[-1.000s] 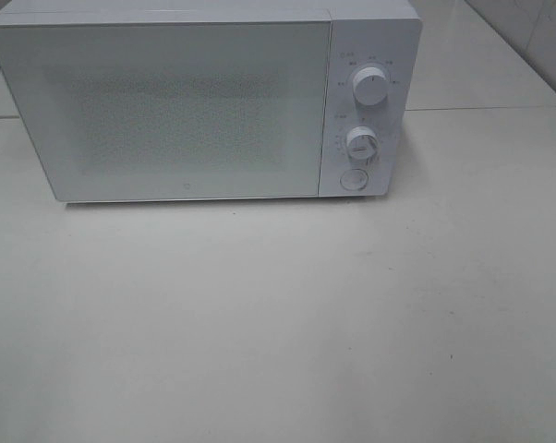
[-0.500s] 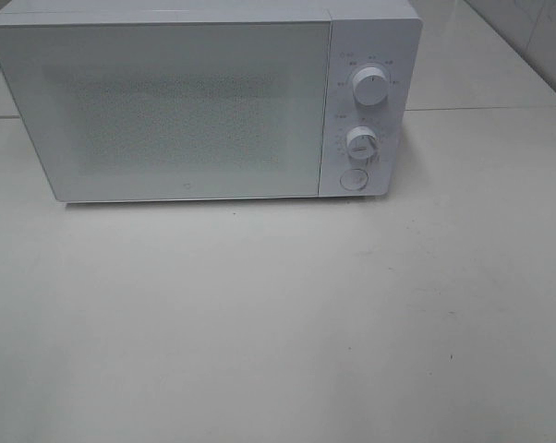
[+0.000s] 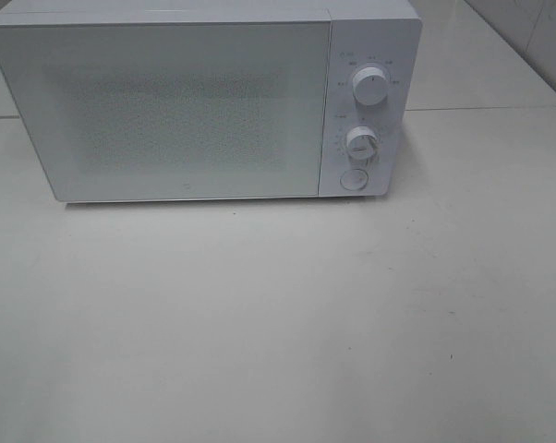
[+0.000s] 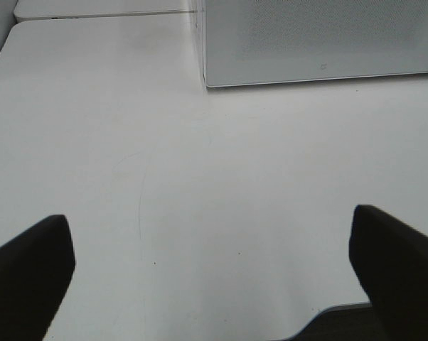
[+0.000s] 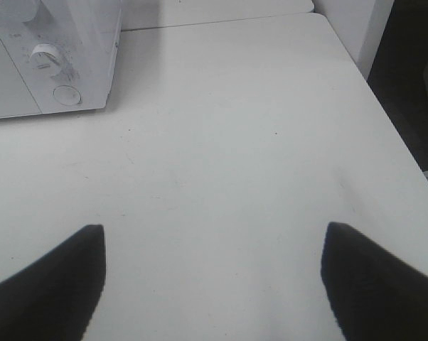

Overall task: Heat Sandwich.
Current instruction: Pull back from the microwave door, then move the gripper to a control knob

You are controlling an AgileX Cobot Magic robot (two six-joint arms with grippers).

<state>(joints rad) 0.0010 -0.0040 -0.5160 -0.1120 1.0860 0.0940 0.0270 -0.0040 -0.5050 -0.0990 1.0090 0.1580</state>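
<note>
Left tool (image 4: 210, 238) is hovering over the bench (image 3: 259, 323), jaws spread wide, gripping nothing. Microwave (image 3: 167, 111) is sitting door shut; the sandwich isn't showing, perhaps hiding behind that frosted door. Right tool (image 5: 212, 238) is hanging spread too.

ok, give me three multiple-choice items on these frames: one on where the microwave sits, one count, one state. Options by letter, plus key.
1. Where does the microwave stand on the table in the high view?
A. far side, left of centre
B. near right corner
C. near edge, centre

2. How many knobs sit above the round button?
A. one
B. two
C. four

3. The door is:
A. shut
B. ajar
C. swung wide

Key:
1 A, it fills the far left of the view.
2 B, two are stacked on the panel.
3 A, it lies flush with the panel.
</note>
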